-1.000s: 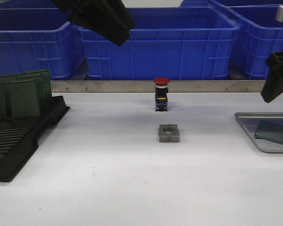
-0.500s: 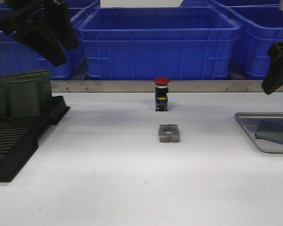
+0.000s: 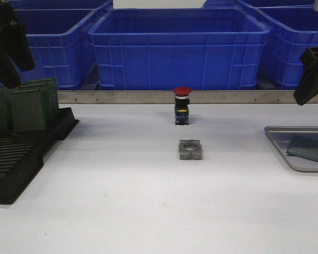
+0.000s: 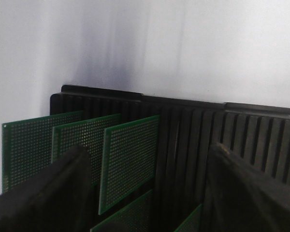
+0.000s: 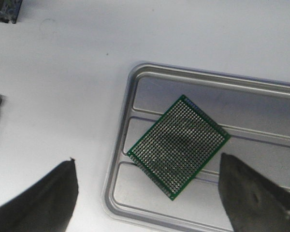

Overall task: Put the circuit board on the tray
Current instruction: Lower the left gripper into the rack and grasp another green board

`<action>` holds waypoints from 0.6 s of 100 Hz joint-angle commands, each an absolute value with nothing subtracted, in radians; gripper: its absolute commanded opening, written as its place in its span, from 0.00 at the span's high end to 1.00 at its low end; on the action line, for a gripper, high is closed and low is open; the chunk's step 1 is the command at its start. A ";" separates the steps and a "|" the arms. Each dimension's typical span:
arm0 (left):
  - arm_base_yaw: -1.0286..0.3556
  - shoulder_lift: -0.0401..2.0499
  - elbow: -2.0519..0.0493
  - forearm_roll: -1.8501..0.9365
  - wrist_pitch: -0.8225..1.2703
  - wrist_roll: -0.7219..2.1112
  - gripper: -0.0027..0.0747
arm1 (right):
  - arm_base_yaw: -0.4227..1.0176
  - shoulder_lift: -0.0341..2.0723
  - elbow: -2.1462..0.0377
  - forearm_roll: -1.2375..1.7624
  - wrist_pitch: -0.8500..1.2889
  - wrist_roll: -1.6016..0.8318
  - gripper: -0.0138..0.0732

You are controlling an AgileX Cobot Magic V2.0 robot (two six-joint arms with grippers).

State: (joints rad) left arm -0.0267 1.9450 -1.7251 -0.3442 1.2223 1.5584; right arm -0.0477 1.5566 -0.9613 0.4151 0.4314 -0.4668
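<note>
A green circuit board lies flat in the silver-grey tray at the right edge of the table; the right wrist view shows the board lying askew on the tray's ridges. My right gripper is open and empty, high above the tray. Several more green boards stand upright in a black slotted rack at the left. My left gripper is open and empty just above these boards, its dark body at the left edge of the front view.
A red-capped push button and a grey metal block with a hole stand mid-table. Big blue plastic bins line the back behind a metal rail.
My left arm has swung from the top middle to the far left and come down over the rack. My right gripper has barely moved. The board in the tray has stayed put.
</note>
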 commanded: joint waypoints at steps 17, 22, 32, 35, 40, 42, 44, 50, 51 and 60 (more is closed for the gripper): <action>-0.024 1.919 -1.756 -0.379 1.128 1.546 0.35 | -0.056 1.512 -0.994 0.427 0.387 -0.478 0.14; -0.024 1.924 -1.756 -0.379 1.120 1.546 0.35 | -0.056 1.512 -0.994 0.427 0.387 -0.478 0.14; -0.024 1.943 -1.756 -0.379 1.122 1.546 0.35 | -0.056 1.512 -0.994 0.427 0.387 -0.478 0.14; -0.024 1.948 -1.756 -0.379 1.127 1.546 0.35 | -0.056 1.512 -0.994 0.427 0.387 -0.478 0.14; -0.024 1.964 -1.756 -0.379 1.140 1.546 0.35 | -0.056 1.512 -0.994 0.427 0.387 -0.478 0.14; -0.024 1.969 -1.756 -0.379 1.145 1.546 0.35 | -0.056 1.512 -0.994 0.427 0.387 -0.478 0.14; -0.024 1.976 -1.756 -0.377 1.148 1.546 0.35 | -0.056 1.512 -0.994 0.427 0.387 -0.478 0.14; -0.024 1.991 -1.753 -0.366 1.149 1.546 0.35 | -0.056 1.512 -0.994 0.427 0.387 -0.478 0.14; -0.024 1.994 -1.753 -0.366 1.146 1.546 0.35 | -0.056 1.512 -0.994 0.427 0.387 -0.478 0.14; -0.024 2.012 -1.751 -0.359 1.141 1.546 0.35 | -0.056 1.512 -0.994 0.427 0.387 -0.478 0.14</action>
